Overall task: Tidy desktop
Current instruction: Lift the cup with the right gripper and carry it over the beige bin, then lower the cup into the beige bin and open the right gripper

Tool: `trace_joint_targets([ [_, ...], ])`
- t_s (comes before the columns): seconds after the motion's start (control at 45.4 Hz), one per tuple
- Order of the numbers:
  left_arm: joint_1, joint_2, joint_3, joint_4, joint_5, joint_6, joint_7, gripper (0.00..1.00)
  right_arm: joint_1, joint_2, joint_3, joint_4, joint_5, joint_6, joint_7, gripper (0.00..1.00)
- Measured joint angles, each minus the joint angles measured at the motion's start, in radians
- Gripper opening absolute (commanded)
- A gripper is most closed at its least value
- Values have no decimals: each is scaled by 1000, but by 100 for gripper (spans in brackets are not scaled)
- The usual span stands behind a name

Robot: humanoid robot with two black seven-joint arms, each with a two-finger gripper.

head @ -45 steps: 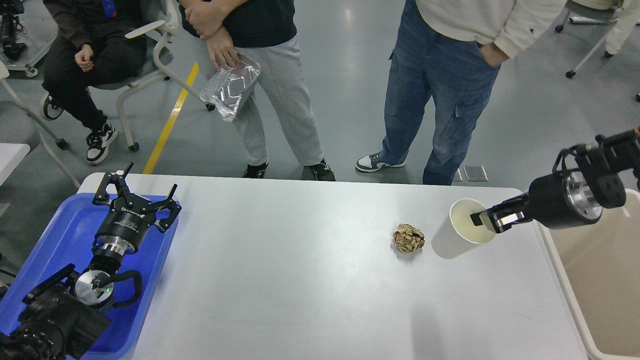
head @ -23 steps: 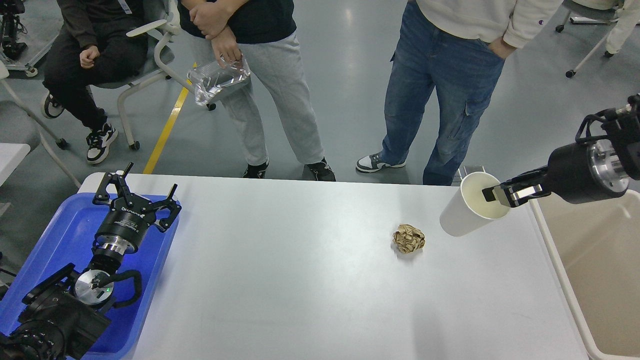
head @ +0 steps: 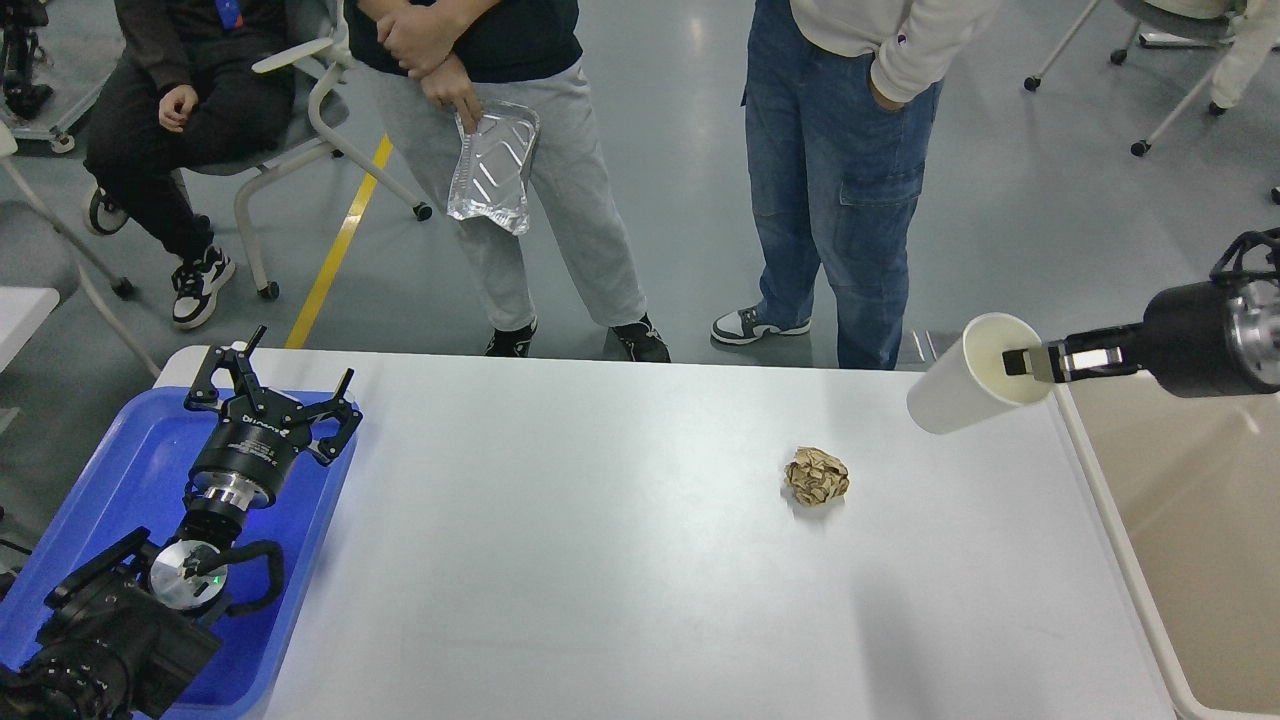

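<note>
The white desktop (head: pixel 600 560) fills the middle of the head view. A crumpled brown paper ball (head: pixel 817 476) lies on it right of centre. My right gripper (head: pixel 1022 362) is shut on the rim of a white paper cup (head: pixel 960 390), one finger inside it, and holds it tilted in the air above the desktop's far right corner. My left gripper (head: pixel 275 385) is open and empty, hovering over the blue tray (head: pixel 110 480) at the left.
A beige bin (head: pixel 1200 540) stands against the desktop's right edge, below my right arm. Two people stand behind the far edge; one holds a foil tray (head: pixel 492 170). A seated person and chairs are at the far left.
My right gripper has carried the cup further up and to the right, toward the bin. The left arm has not moved. The people behind have shifted.
</note>
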Motion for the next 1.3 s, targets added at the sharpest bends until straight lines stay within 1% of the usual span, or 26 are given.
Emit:
trace_joint_targets([
  [0.287, 0, 0, 0, 0, 0, 0, 0, 100, -156, -17, 103, -140, 173, -100, 0, 0],
  [0.683, 0, 0, 0, 0, 0, 0, 0, 100, -289, -1, 148, -335, 477, -191, 3, 0],
  [0.882, 0, 0, 0, 0, 0, 0, 0, 100, -360, 33, 157, -450, 655, -243, 4, 0],
  [1.036, 0, 0, 0, 0, 0, 0, 0, 100, -446, 87, 179, -559, 823, -275, 4, 0],
  [1.191, 0, 0, 0, 0, 0, 0, 0, 100, -553, 147, 241, -664, 960, -299, 4, 0],
  [1.301, 0, 0, 0, 0, 0, 0, 0, 100, -638, 187, 318, -733, 1033, -320, 4, 0],
])
